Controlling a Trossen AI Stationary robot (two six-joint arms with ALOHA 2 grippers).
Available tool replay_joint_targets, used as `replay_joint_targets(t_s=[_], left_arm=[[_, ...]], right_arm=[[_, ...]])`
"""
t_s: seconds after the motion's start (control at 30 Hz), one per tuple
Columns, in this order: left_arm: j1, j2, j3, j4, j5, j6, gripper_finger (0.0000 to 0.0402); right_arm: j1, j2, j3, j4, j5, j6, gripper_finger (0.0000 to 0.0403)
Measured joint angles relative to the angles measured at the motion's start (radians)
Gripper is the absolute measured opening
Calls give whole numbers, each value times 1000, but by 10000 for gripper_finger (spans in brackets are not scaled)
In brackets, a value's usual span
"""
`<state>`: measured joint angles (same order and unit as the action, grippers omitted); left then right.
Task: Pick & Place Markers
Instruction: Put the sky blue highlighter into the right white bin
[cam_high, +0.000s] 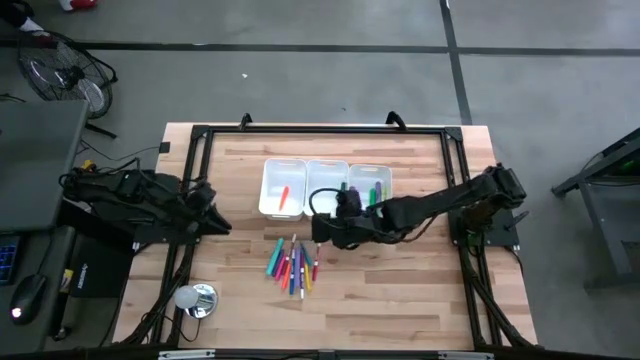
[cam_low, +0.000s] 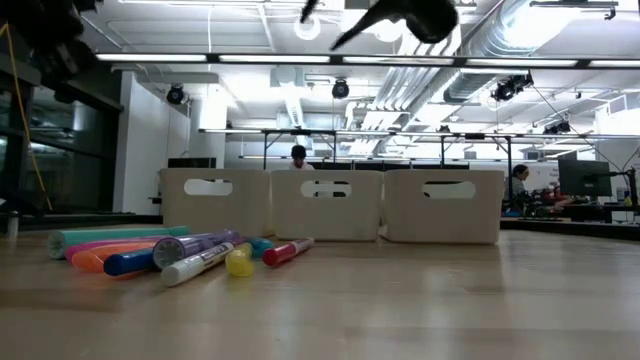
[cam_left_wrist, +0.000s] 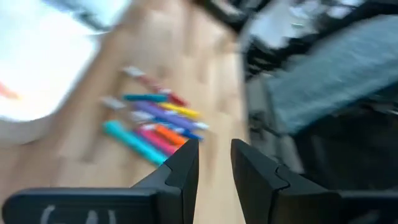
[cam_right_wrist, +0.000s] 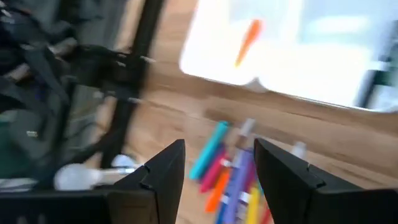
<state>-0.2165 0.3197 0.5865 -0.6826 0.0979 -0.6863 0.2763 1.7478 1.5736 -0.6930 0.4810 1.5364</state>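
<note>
Several markers (cam_high: 292, 265) in teal, pink, orange, blue, purple, yellow and red lie in a loose heap on the wooden table, near its middle (cam_low: 170, 252). One orange marker (cam_high: 284, 195) lies in the left white bin, and green ones (cam_high: 375, 190) in the right bin. My right gripper (cam_high: 318, 232) hovers open and empty, high above the heap's far right side, with the markers (cam_right_wrist: 230, 177) showing between its fingers (cam_right_wrist: 217, 165). My left gripper (cam_high: 222, 226) waits open at the table's left, its fingers (cam_left_wrist: 214, 158) pointing toward the heap (cam_left_wrist: 155, 121).
Three white bins (cam_low: 215, 205) (cam_low: 327, 205) (cam_low: 445, 205) stand side by side just beyond the heap. A round silvery object (cam_high: 197, 298) sits near the table's near left corner. A black frame (cam_high: 320, 128) borders the table. People sit far behind in the room.
</note>
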Motion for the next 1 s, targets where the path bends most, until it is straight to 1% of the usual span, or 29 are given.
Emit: replay_joint_targets(t_s=[0.13, 0.2, 0.3, 0.4, 0.43, 0.47, 0.53, 0.6, 0.67, 0.8, 0.9, 1.0], left_arm=[[0, 69, 0, -43, -111, -38, 92], [0, 122, 0, -47, -153, -65, 92], [0, 213, 0, -56, -186, -106, 92], [0, 322, 0, -53, -193, -160, 92], [0, 365, 0, -53, -194, -178, 92], [0, 412, 0, -50, -195, -199, 92], [0, 510, 0, -48, -195, -256, 92], [0, 596, 0, -48, -189, -335, 92], [0, 672, 0, -23, -156, -417, 92], [0, 815, 0, 111, -61, -540, 92], [0, 896, 25, 166, -38, -619, 92], [0, 969, 71, 150, -36, -656, 92]], right_arm=[[-5, -5, 76, -276, 10, 55, 181], [-13, -9, 113, -433, -9, 91, 181], [-24, -10, 144, -689, -68, 123, 181], [-28, -10, 147, -873, -109, 106, 181], [-28, -10, 141, -884, -114, 72, 181], [-30, -24, 122, -869, -109, 18, 181], [-35, -60, 74, -825, -122, -39, 181], [-38, -101, 18, -844, -123, -65, 181], [-28, -151, -59, -869, -106, -70, 181], [-5, -308, -235, -824, -73, -76, 181], [23, -437, -358, -728, -66, -84, 181], [49, -550, -462, -645, -69, -104, 181]])
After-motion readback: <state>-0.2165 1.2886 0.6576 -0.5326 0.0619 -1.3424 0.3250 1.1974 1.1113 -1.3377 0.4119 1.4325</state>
